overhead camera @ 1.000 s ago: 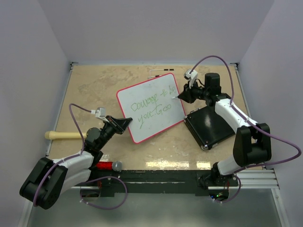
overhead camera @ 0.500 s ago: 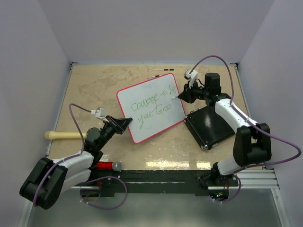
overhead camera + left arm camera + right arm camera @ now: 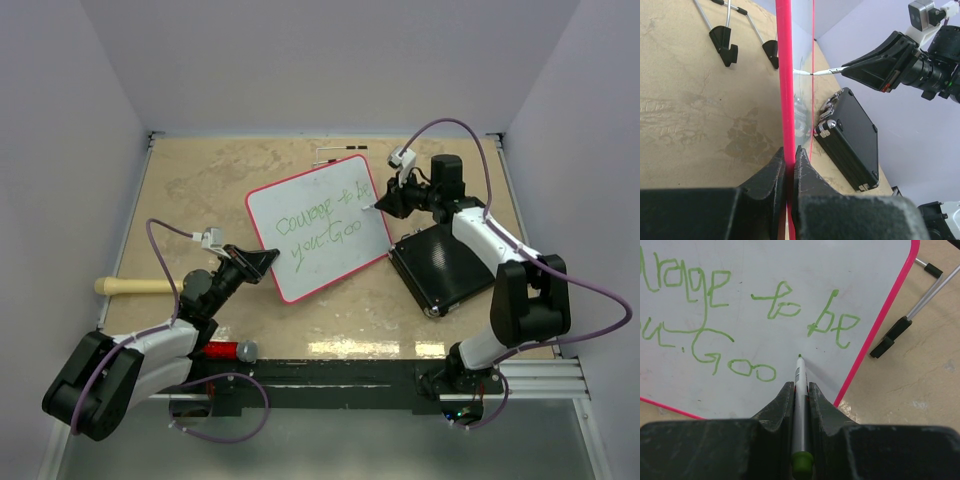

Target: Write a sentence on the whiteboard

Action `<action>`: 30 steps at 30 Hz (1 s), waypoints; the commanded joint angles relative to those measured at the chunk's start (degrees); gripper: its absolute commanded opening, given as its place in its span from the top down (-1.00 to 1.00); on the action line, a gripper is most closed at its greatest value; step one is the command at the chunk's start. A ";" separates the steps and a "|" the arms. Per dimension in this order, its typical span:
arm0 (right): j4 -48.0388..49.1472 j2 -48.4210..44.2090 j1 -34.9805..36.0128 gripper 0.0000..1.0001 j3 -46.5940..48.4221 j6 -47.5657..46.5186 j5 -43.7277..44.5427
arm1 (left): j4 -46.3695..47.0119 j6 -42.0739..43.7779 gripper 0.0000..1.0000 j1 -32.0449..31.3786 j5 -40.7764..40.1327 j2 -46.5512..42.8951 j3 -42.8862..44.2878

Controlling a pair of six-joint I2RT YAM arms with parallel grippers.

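The whiteboard [image 3: 320, 240], white with a red rim, stands tilted in mid-table with green writing on it that reads about "courage to be you. Goo" [image 3: 740, 270]. My left gripper [image 3: 262, 262] is shut on its lower left rim; the red rim [image 3: 785, 75] runs between the jaws of the left gripper [image 3: 790, 152]. My right gripper [image 3: 385, 203] [image 3: 800, 387] is shut on a green marker [image 3: 799, 372] [image 3: 825, 71]. The marker's tip rests at the board's surface below "be", right of "Goo".
A black case [image 3: 440, 265] [image 3: 850, 135] lies right of the board, under the right arm. The board's wire stand with black feet [image 3: 892, 335] [image 3: 722, 40] sticks out behind it. A wooden handle [image 3: 125, 286] lies at the left edge. A red-and-grey object [image 3: 225, 350] lies near the bases.
The right arm's elbow has shifted slightly while the marker tip stays at nearly the same spot on the board. The left arm and the board have not moved.
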 commanded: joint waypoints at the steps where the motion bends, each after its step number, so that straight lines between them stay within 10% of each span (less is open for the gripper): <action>1: 2.27 0.59 -0.22 1.00 2.33 -0.10 1.15 | -0.40 5.18 1.00 -0.69 6.22 0.81 -2.90; 30: -9.15 -2.22 -0.04 1.00 -1.89 -8.18 1.50 | 1.18 5.01 1.00 -0.69 6.49 2.57 -2.90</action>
